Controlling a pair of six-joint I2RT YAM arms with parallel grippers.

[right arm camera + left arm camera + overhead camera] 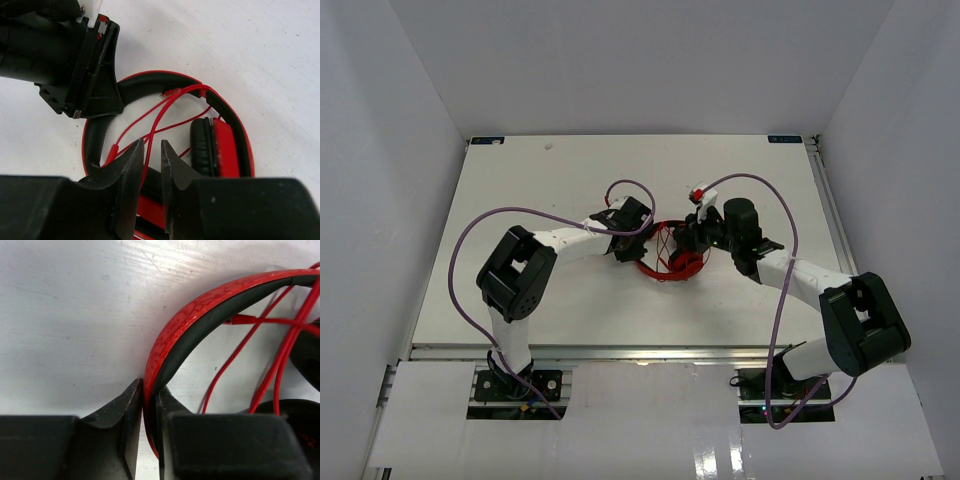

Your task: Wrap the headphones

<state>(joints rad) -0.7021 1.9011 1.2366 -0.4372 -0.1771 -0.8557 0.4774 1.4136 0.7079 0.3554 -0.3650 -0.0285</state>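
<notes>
One headband (200, 305) in left claw (148, 390), cable (160, 107) seemingly in right claw (152, 150)

Brightly, evenly lit from above; softly shadowed on the worktop (520, 190); glary along the near edge; blurred close around the left pincer (148, 387).

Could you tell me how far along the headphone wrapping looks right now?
Done: some cable strands already cross inside the headband. In hand: the left gripper clamps the headband; the cable runs between the right gripper's narrow jaws. Left: the strands lie loose, so winding probably isn't finished.
</notes>
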